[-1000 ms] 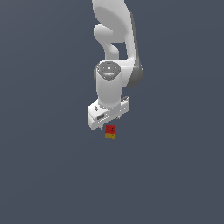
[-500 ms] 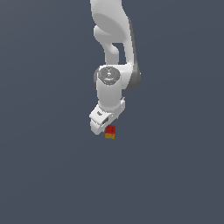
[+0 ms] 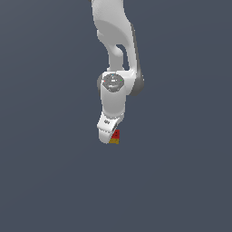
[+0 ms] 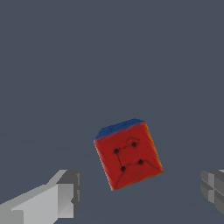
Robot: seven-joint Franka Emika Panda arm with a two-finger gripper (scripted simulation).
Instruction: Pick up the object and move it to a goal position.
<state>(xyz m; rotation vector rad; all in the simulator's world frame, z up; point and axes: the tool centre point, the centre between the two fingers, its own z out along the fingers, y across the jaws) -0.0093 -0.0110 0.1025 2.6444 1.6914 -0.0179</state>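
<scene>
Comparing the exterior view with a second ago, the arm has turned its gripper [image 3: 110,136] and dropped it lower, so the white hand now half hides the cube [image 3: 115,135], red over yellow-orange, resting on the grey floor [image 3: 54,181], which suggests the approach is nearly done. Only the wrist view shows the fingers [image 4: 65,192] spread wide, the cube [image 4: 127,154] between them untouched, with dark marks and a blue side face.
</scene>
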